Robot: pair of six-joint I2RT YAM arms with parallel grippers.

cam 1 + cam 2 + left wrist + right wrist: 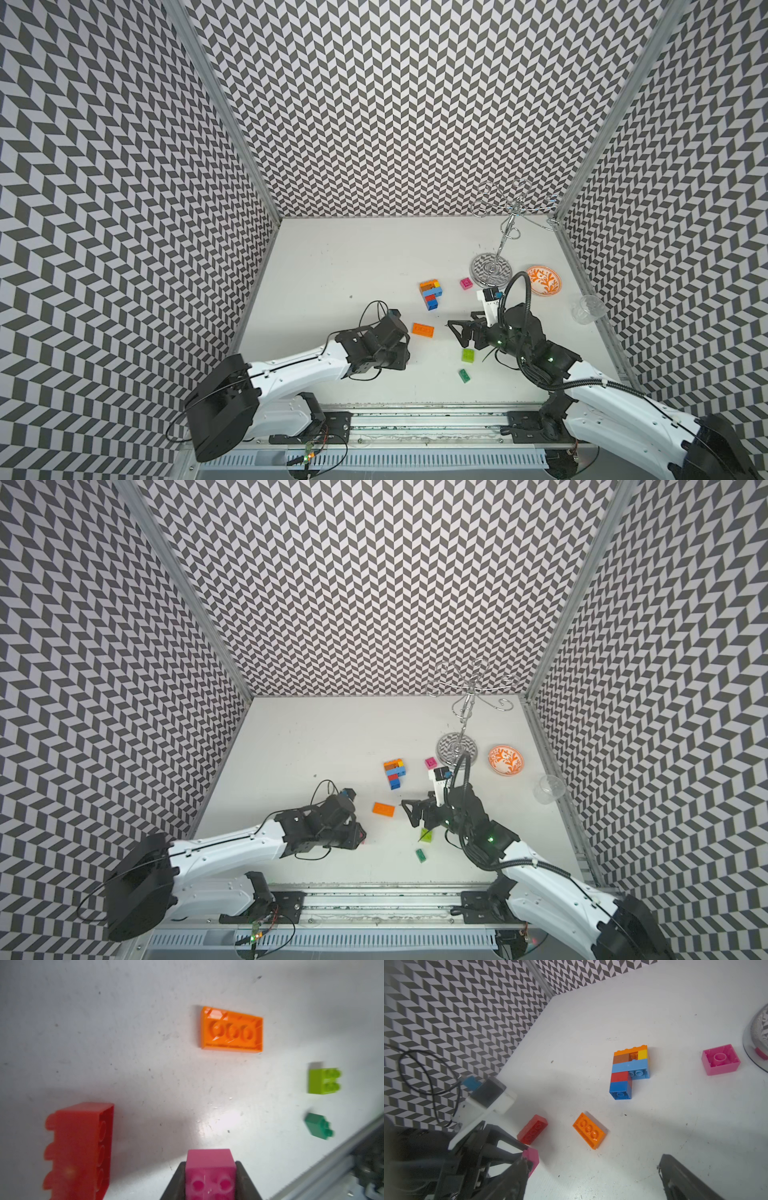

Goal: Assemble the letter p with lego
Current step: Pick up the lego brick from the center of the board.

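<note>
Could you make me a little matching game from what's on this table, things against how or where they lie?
1 loose orange brick
2 lime brick
3 pink brick with studs showing
4 bowl

A between the fingers of the left gripper
B hollow underside up
C beside the green brick, apart
D white with orange pattern

Pairs: 1-B, 2-C, 3-A, 4-D

Both top views looked steeply down from high above the robot's side of the table (332,257) toward the far patterned wall (415,104), and covered almost the same whole scene. The left wrist camera sat close above the table, with a pink brick (209,1167) directly before the lens and the orange brick (231,1029) beyond. The right wrist camera looked obliquely from farther back and shared those two bricks plus the red brick (532,1129).
</note>
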